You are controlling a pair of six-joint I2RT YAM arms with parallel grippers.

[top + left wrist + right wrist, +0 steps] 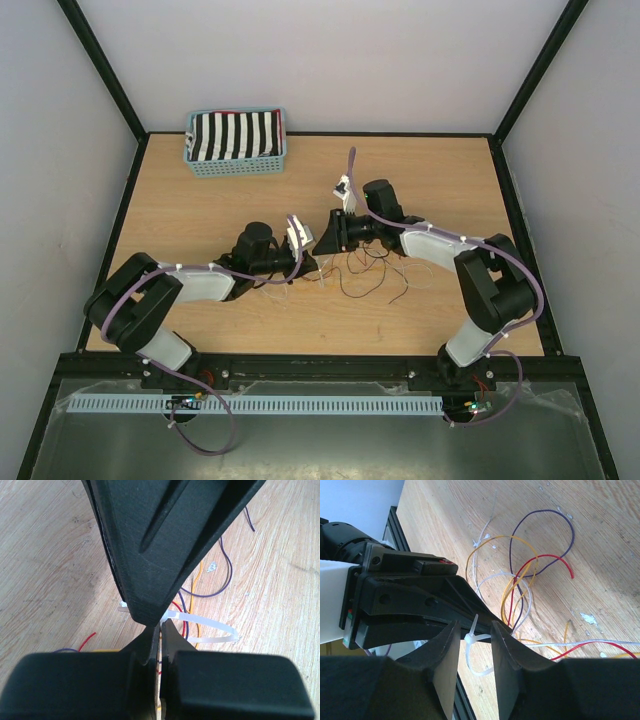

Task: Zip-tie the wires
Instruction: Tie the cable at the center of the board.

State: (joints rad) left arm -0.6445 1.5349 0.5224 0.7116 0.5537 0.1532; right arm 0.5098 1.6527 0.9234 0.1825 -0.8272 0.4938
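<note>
Seen from above, a pale wooden tabletop (200, 230) carries two black robot arms that reach in from the near edge and meet near its middle. At the far left corner sits a light blue plastic basket (236, 166) holding a black-and-white striped cloth (235, 135).

The wires (517, 587) lie loose on the tabletop at the meeting point, just on the right arm's side: thin purple, red, yellow-orange and white strands curling in overlapping loops.

A white zip tie (207, 622) is looped around several of these strands, just beside the tips of both grippers.

The left gripper (160, 627) has its fingers pressed together, their tips meeting right at the zip tie's strap. Whether the strap is pinched between them cannot be told.

The right gripper (475, 624) faces it tip to tip, jaws standing partly apart with the zip tie's head in the gap between them.

A small red mark on the left gripper's housing is too small to read.
</note>
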